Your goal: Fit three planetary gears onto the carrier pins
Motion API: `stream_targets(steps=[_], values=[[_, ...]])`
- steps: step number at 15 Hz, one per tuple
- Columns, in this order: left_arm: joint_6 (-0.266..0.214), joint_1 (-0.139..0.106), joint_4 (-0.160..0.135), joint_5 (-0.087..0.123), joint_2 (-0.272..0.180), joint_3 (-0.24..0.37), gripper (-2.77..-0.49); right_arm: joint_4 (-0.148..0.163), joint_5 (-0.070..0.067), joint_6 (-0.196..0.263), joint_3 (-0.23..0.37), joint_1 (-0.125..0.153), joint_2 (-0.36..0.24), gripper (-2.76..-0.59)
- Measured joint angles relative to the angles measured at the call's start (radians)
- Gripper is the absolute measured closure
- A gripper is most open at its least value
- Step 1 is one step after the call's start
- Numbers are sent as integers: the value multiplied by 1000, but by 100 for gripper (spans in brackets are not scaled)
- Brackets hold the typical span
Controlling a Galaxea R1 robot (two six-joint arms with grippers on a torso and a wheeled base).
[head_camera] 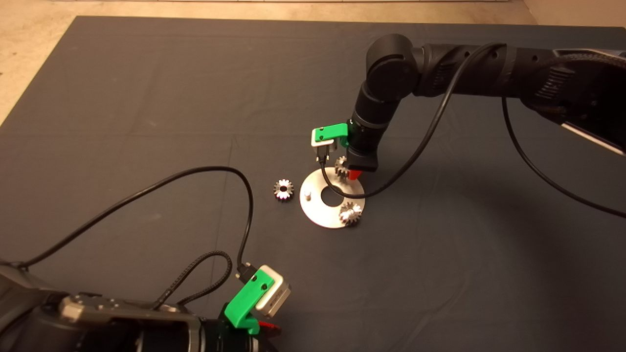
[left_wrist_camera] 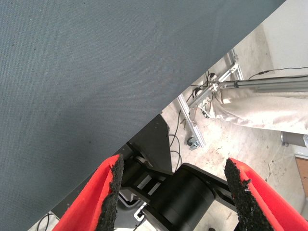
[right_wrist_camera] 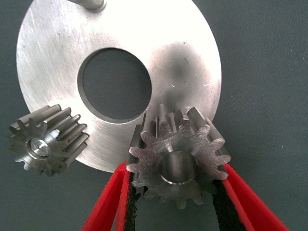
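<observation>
— Dark mat (head_camera: pixel 146 98) is covering the counter. Where are the gears sitting?

— One gear (head_camera: pixel 350 213) is seated on a pin at the silver disc's (head_camera: pixel 318 215) near rim; another (head_camera: pixel 283 189) is lying on the mat just left of it, beside a bare pin (head_camera: pixel 307 195).

— And the tools?

— Right tool (right_wrist_camera: pixel 175 202) is gripping the third gear (right_wrist_camera: pixel 179 156) over the disc's far side. Left tool (left_wrist_camera: pixel 173 192) is waiting at the lower left, fingers partly open.

Round flat silver disc (right_wrist_camera: pixel 192 72) cut off at the right wrist view's edge, its short bare silvery peg (right_wrist_camera: pixel 91 4) too, third peg hidden under the gripped dark-steel toothed gear (right_wrist_camera: pixel 178 159), left hand (head_camera: pixel 266 326) mostly out of head view
</observation>
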Motion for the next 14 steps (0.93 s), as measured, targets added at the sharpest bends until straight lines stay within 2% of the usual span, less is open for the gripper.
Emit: stream_targets(steps=[9,14], values=[[0,0,0,0,-1,0,-146,-1,4,0,7,-1,0,-97],[0,0,0,-3,-17,0,-146,-1,6,-1,-5,-8,0,-97]])
